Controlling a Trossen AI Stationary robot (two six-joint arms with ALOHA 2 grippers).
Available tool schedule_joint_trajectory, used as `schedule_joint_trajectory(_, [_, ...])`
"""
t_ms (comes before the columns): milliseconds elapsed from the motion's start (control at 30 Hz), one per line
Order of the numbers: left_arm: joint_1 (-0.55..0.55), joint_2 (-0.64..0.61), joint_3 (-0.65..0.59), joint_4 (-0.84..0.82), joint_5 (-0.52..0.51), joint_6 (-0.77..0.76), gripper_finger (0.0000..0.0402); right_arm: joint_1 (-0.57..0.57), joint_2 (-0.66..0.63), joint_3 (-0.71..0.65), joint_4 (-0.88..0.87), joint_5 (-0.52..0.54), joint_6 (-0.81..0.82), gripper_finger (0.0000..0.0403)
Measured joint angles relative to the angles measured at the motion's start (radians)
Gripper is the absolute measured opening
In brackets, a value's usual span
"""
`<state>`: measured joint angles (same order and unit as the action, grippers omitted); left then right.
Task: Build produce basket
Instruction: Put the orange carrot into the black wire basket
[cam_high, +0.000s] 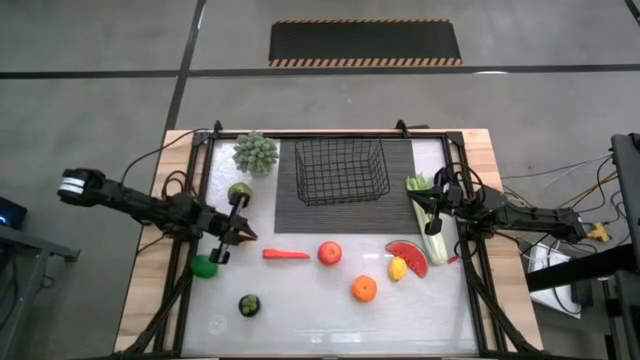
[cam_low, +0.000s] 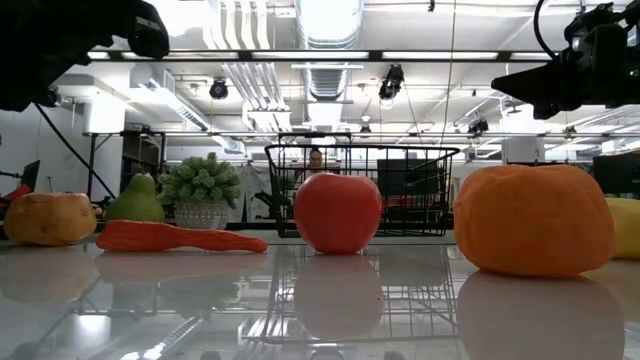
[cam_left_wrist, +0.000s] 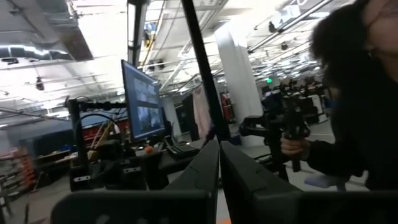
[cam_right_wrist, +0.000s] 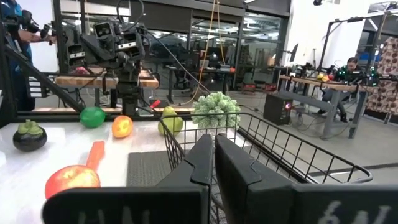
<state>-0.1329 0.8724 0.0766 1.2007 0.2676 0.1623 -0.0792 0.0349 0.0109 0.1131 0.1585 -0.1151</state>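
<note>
Black wire basket (cam_high: 341, 171) is empty, and the celery (cam_high: 432, 222) lies just right of it, long axis running along the basket's right side. My right gripper (cam_high: 436, 201), fingers together and holding nothing, hovers over the celery, nearer than my left gripper (cam_high: 240, 231), also closed.

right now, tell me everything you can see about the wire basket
The basket is a small rectangular one of thin black wire in an open grid, with a thicker rim wire. It stands upright and looks empty. It sits on a dark ribbed mat at the far middle of the table, apart from the spiky green plant on one side and the celery on the other. No gripper touches it; the low view shows the room through its mesh.
</note>
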Motion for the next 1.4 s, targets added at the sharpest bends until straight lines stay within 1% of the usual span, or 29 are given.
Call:
schedule_joint_trajectory(67, [0.000,0.023,0.030,0.000,-0.039,-0.038,0.0000,0.000,0.000,0.000,0.000,0.000,0.015,0.0009])
schedule_joint_trajectory(167, [0.000,0.052,0.084,-0.016,-0.123,-0.148,0.0000,0.000,0.000,0.000,0.000,0.000,0.026,0.0009])
schedule_joint_trajectory(267, [0.000,0.083,0.137,-0.092,-0.129,-0.218,0.0000,0.000,0.000,0.000,0.001,-0.001,0.014,0.0009])
schedule_joint_trajectory(333, [-0.001,0.103,0.177,-0.172,-0.131,-0.296,0.0000,0.000,0.000,0.000,0.005,-0.001,-0.013,0.0009])
schedule_joint_trajectory(433, [-0.001,0.130,0.248,-0.349,-0.156,-0.424,0.0000,0.000,0.000,0.000,0.005,-0.001,-0.044,0.0009])
schedule_joint_trajectory(667, [-0.012,0.200,0.447,-0.895,-0.197,-0.665,0.0000,0.000,0.001,0.000,0.005,-0.001,-0.061,0.0009])
schedule_joint_trajectory(800, [-0.045,0.262,0.562,-1.108,-0.199,-0.759,0.0000,0.000,0.001,0.000,0.005,-0.001,-0.061,0.0009])
schedule_joint_trajectory(933, [-0.093,0.327,0.671,-1.271,-0.199,-0.811,0.0000,0.000,0.001,0.000,0.005,-0.001,-0.061,0.0009])
schedule_joint_trajectory(1133, [-0.136,0.442,0.803,-1.500,-0.203,-0.809,0.0000,0.000,0.001,0.000,0.005,-0.001,-0.069,0.0009])
schedule_joint_trajectory(1400, [-0.144,0.566,0.887,-1.748,-0.205,-0.815,0.0000,0.000,0.001,0.000,0.005,-0.001,-0.069,0.0009])
